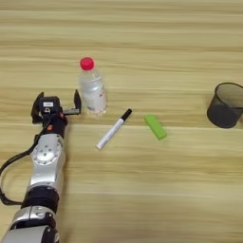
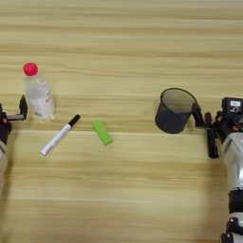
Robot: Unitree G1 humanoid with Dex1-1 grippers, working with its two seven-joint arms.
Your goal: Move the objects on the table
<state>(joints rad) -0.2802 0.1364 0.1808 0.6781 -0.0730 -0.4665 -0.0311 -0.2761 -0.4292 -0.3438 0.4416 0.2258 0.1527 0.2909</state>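
A: The objects all sit loose on the table (image 1: 142,199); neither gripper holds anything. Taking the clear plastic bottle (image 1: 92,90) as the landmark: it stands upright, red cap on, and the white marker (image 1: 113,129) lies just to its right and a little nearer the robot, black cap pointing away from the robot and to the right.

B: And the rest?

A: The small green block (image 1: 155,126) lies flat beyond the marker, further right of the bottle. The black mesh cup (image 2: 174,110) stands upright, well apart to the bottle's right. I see no black pen.

B: So how far along?

A: By my reading, barely begun. Nothing looks gathered or grouped, so every item is left to move.

B: The grippers?

A: The left gripper (image 1: 56,105) sits just left of the bottle, fingers spread wide and empty, one finger close beside the bottle; I can't tell whether it touches. The right gripper (image 2: 209,133) is far right of the bottle, just beside the cup, fingers apart, gripping nothing.

B: Do the views differ?

A: Yes. The left eye shows the whole left arm but no right gripper, and cuts the cup at its edge. The right eye shows the right gripper and the full cup, with only a sliver of the left one.
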